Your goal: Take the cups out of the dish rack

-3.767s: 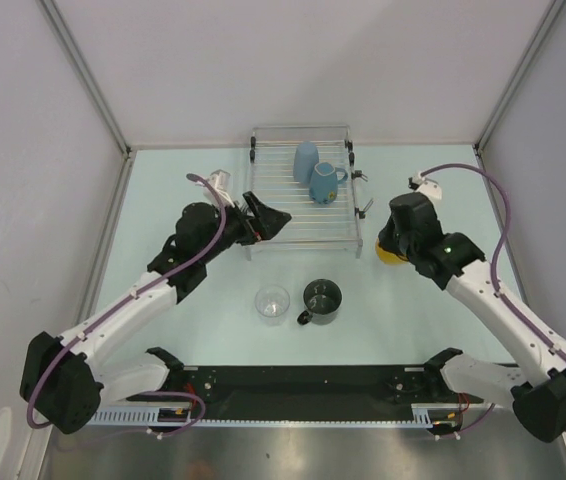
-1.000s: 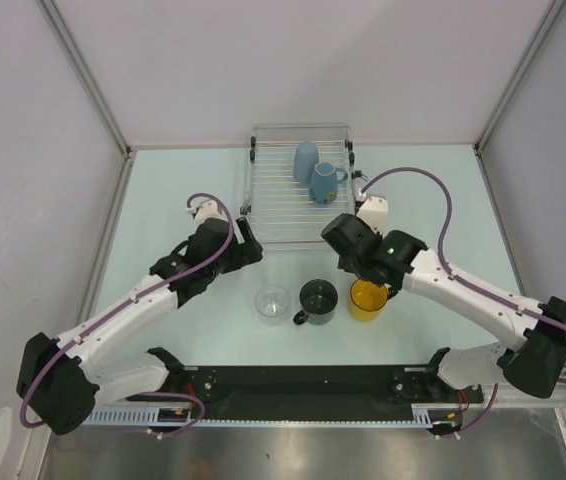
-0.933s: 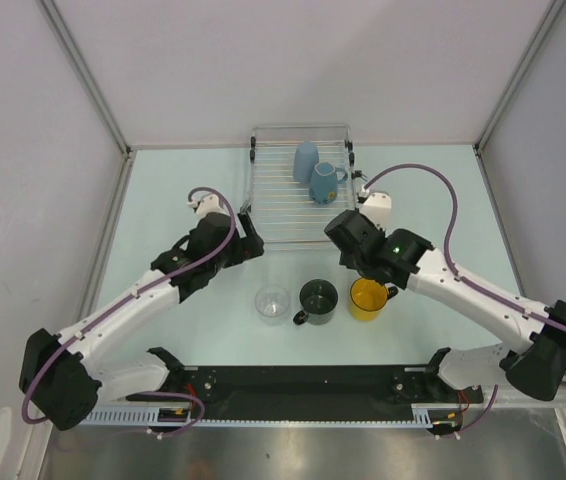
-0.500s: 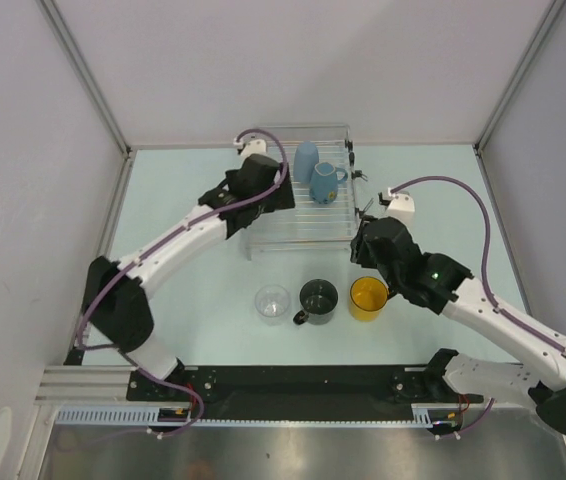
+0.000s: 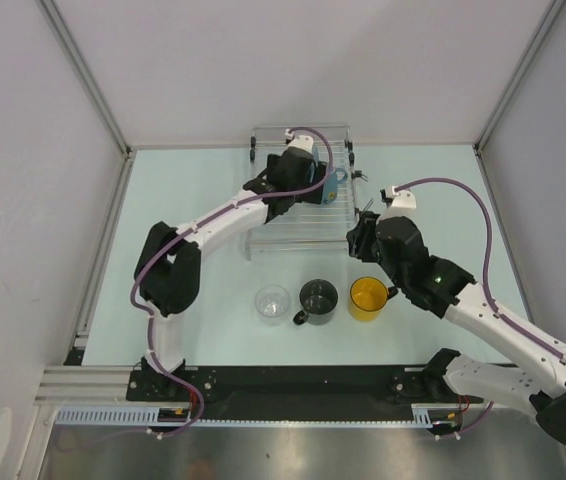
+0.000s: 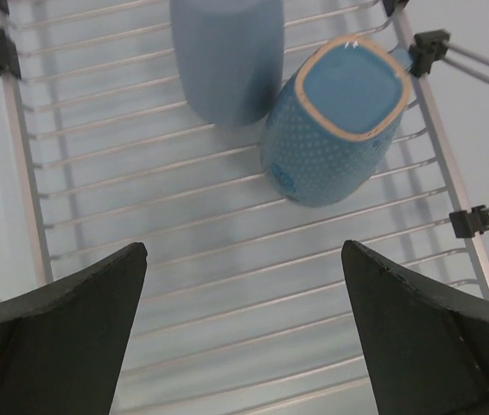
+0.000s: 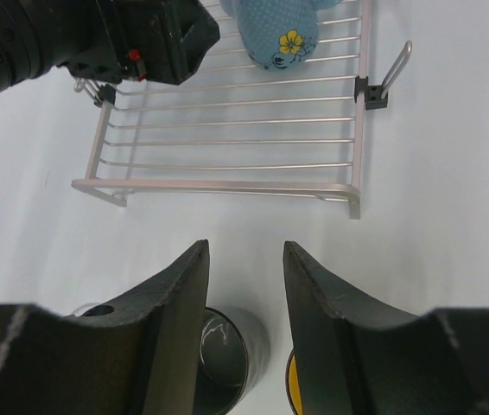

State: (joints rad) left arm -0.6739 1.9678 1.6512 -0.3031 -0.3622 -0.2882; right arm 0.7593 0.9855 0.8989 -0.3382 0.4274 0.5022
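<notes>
Counter [image 5: 183, 200]: pale mint top. Rack [image 5: 298, 230] sits at far middle. In front of it, a row left to right: glass [image 5: 272, 302], dark mug [image 5: 319, 299], yellow mug [image 5: 368, 297]. All upright, just beside each other, apart from the rack.

Dish rack [image 6: 27, 173]: near half is bare bars, open from above. The far end is blocked by the pale blue cup [image 6: 225, 56] and blue mug [image 6: 335, 121], apparently touching. On the table, the tumbler [image 5: 272, 301], dark grey mug [image 5: 320, 296] and yellow mug [image 5: 368, 297] stand close in a row.
</notes>
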